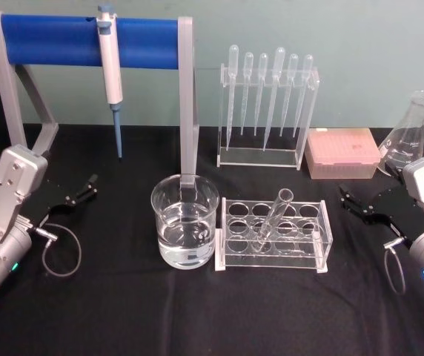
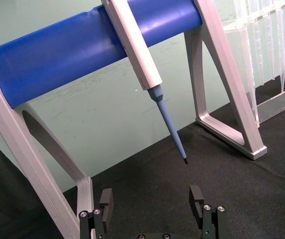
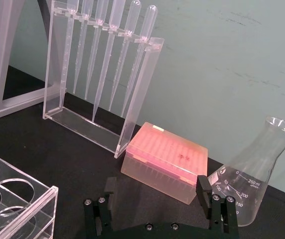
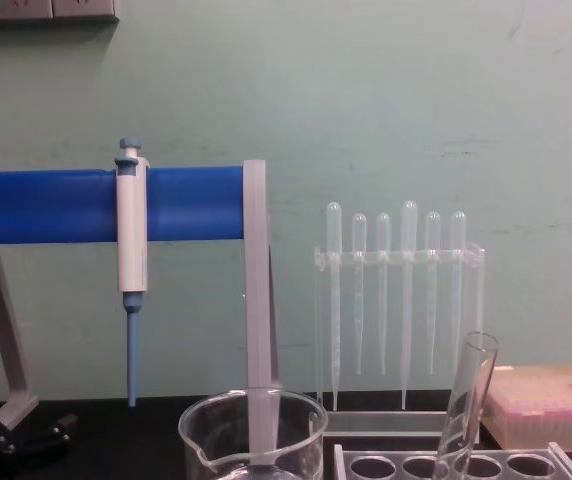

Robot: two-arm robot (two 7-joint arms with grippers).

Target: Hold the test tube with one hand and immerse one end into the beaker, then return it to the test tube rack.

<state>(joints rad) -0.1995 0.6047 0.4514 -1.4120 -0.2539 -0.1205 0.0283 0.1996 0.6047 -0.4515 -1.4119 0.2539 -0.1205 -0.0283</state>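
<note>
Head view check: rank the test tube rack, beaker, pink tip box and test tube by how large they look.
1. test tube rack
2. beaker
3. pink tip box, which stands farther back, so its rank against the beaker is less sure
4. test tube, leaning in the rack

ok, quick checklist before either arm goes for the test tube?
1. The test tube sits in the rack, leaning, open rim up: ok.
2. The right gripper is open and empty, to the right of the rack: ok.
3. The left gripper is open and empty, parked far left: ok.
4. The beaker stands upright with clear liquid in it, left of the rack: ok.
5. Beaker touching the rack or apart: cannot tell.
6. Room between the beaker and the stand post behind it: cannot tell.
</note>
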